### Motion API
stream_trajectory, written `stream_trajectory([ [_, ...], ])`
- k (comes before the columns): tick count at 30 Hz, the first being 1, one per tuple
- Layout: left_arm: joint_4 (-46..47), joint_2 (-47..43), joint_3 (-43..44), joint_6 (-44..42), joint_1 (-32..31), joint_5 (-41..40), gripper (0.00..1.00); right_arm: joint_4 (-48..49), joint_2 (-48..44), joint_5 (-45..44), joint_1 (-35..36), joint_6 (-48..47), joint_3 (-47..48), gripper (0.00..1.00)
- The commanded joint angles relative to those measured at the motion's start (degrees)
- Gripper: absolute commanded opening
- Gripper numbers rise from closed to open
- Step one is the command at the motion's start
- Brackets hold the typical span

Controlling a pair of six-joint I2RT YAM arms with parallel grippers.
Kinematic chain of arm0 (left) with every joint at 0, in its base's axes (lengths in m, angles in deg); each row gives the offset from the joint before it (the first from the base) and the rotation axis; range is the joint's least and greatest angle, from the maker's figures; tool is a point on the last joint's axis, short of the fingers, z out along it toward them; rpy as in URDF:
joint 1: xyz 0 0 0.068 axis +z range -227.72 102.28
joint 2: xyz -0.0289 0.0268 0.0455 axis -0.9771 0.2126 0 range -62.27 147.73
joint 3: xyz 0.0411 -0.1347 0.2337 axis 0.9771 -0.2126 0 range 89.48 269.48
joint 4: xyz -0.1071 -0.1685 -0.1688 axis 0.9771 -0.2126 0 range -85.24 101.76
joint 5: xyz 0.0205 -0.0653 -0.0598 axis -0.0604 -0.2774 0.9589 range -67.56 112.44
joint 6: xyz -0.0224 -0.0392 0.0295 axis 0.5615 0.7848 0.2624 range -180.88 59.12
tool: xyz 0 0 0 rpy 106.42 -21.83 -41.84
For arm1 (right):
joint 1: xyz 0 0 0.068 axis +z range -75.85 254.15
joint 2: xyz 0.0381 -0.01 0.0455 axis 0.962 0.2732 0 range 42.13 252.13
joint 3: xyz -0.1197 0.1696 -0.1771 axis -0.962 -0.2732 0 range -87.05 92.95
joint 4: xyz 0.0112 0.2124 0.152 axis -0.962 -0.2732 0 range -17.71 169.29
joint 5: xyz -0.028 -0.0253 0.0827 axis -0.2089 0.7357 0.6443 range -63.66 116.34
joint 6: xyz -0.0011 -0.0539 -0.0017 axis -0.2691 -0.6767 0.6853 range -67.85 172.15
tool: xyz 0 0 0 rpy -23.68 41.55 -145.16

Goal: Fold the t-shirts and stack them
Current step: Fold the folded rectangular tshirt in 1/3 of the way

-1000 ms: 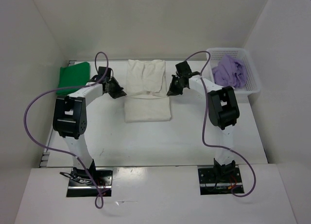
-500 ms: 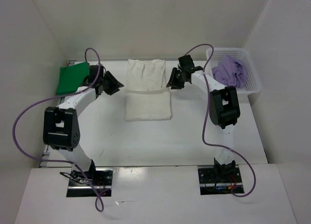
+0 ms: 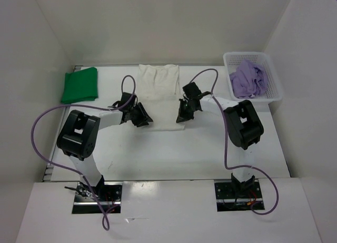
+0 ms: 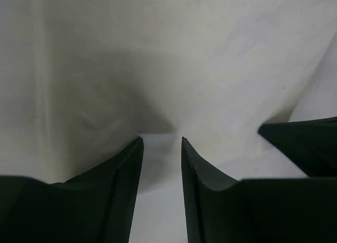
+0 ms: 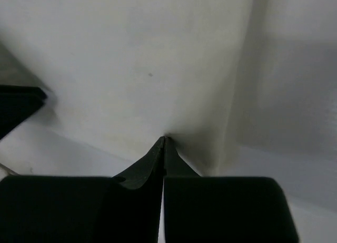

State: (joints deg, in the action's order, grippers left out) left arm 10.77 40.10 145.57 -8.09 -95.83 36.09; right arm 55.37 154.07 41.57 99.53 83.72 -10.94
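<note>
Plain cream t-shirt (image 3: 158, 80) between the black left tool (image 3: 143, 118) and the black right tool (image 3: 182, 114). Bright green t-shirt (image 3: 80, 85) beyond the left tool. Lavender t-shirt (image 3: 247, 78) in a white perforated basket (image 3: 275, 93) beyond the right tool. White tabletop (image 3: 174, 153), purple cables (image 3: 39, 132).

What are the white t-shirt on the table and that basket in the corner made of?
The white t-shirt looks like soft, matte cloth, possibly a cotton knit. It lies limp, with creases and folded layers. The basket looks like stiff white plastic: its walls are a moulded grid of small holes and they hold their shape around the crumpled purple t-shirt, which is cloth too.
</note>
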Motion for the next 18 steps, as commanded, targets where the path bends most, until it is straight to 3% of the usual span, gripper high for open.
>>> stream_trajectory([
  [1,1.43,-2.60,-2.91,-0.24,0.53,-0.64,0.43,2.56,0.12,-1.94,0.45,2.17,-4.12,0.01],
  [8,0.12,-11.74,-15.48,0.29,0.01,-1.25,0.43,4.49,-6.46,-3.89,0.45,5.34,-17.82,0.00],
  [11,-1.90,-19.55,-20.93,1.43,0.00,-1.26,0.47,4.50,-11.56,-3.36,0.45,5.96,-22.40,0.02],
  [13,-6.44,-26.23,-21.82,1.43,-0.61,-2.92,0.57,3.45,-15.77,-2.05,0.45,5.96,-22.94,0.09],
  [14,-7.96,-28.52,-22.34,0.74,-0.61,-4.67,0.61,2.92,-17.53,-1.52,0.45,5.43,-23.73,0.19],
  [18,-11.83,-36.79,-22.35,0.20,0.53,-5.40,0.65,0.81,-25.97,-2.13,-0.33,5.95,-25.14,0.34],
])
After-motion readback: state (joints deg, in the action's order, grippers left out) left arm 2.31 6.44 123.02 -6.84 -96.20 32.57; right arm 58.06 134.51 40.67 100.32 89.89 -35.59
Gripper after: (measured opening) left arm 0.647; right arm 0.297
